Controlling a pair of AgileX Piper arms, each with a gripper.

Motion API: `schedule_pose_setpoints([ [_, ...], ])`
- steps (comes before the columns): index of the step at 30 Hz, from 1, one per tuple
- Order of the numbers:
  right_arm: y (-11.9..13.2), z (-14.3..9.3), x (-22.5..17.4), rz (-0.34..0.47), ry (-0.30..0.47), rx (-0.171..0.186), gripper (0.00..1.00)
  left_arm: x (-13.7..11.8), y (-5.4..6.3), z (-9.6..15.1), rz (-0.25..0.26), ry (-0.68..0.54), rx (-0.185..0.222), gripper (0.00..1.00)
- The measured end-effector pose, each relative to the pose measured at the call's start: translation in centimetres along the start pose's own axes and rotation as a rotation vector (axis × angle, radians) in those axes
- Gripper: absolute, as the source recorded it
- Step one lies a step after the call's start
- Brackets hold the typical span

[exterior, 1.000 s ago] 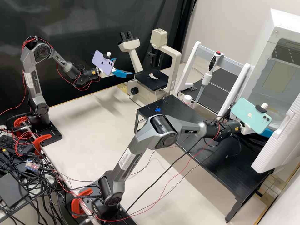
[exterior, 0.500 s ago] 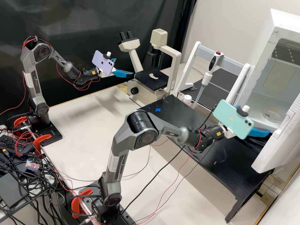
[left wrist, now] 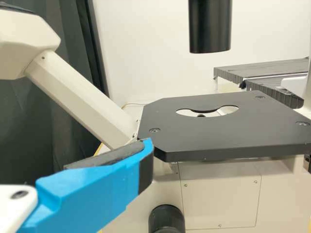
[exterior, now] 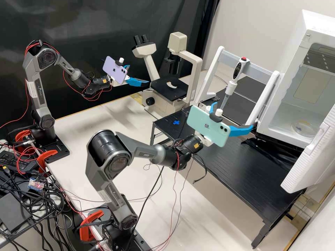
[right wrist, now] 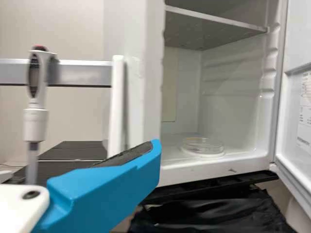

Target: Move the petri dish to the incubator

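One round, clear petri dish is recorded on the smooth white floor of the open incubator. The right end effector is held above the black, finely grooved bench, its angular blue fingers set wide apart with nothing between them. The left end effector is positioned beside the microscope, its fingers likewise spread and unloaded.

In the high view, a mint phone and a purple phone, both glossy and flat with rounded corners, are seen mounted on the right and left arms respectively. In the left wrist view, a matt black stage with clipped corners, recessed screws and a curved cutout is shown. In the right wrist view, the low rim and transparent wall of the dish are made out beneath a grey shelf, and a dark, rough pad is seen along a blue finger.

The dish is located beyond the right end effector's fingertips, well apart from them and untouched.
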Motion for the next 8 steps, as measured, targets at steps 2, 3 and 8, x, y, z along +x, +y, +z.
schedule_pose_setpoints([
  [2, -0.7, -0.1, -0.9, 0.007, 0.021, 0.017, 1.00, 0.0, 0.0, 0.0, 0.000, 0.000, 0.000, 1.00],
  [3, -0.9, -0.1, -1.3, 0.019, 0.040, 0.024, 1.00, 0.0, 0.0, 0.0, 0.000, 0.000, 0.000, 1.00],
  [8, -2.0, 0.2, -2.7, 0.036, 0.101, 0.053, 1.00, 0.0, 0.0, 0.0, 0.000, 0.000, 0.000, 1.00],
])
